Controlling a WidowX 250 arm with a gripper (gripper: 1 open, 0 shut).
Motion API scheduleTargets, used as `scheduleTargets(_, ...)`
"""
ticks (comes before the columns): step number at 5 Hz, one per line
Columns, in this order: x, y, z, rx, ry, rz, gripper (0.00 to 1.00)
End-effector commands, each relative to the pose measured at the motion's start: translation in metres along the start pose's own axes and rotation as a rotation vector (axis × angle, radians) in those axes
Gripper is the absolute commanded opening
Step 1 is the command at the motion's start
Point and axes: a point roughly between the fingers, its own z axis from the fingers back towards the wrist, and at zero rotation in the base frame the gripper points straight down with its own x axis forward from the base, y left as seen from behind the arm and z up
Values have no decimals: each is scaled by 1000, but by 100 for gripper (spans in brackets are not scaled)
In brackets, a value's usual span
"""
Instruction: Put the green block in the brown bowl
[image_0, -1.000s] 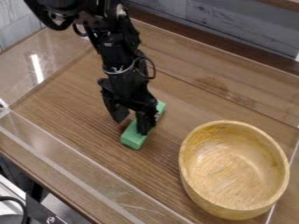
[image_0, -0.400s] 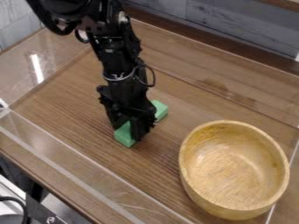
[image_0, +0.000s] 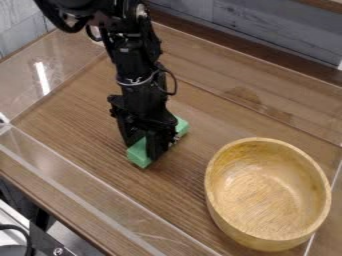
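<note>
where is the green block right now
In the camera view, the green block is left of the bowl, on the table, partly hidden by the end effector around it.

Block (image_0: 140, 155): bright green, plain, elongated bar. Lies on the counter (image_0: 83, 143), left of the bowl (image_0: 267, 195) in the view and well apart from it. Long axis runs obliquely, near end toward lower left, far end toward upper right. Middle portion hidden behind the dark pincer (image_0: 147, 148); green shows at both ends. Contact between pincer and block: cannot be told.

Bowl: round, light brown to yellowish wood, thick rim, smooth pale interior. Far wider than the block. Upright on the counter, opening up, at the lower right of the view. Interior visible, block outside it.
</note>
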Motion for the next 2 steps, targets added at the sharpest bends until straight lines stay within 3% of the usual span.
scheduleTargets(1, 8, 0, 23, 17, -44, 5, 0)
scheduleTargets(2, 4, -5, 30, 12, -18, 16, 0)
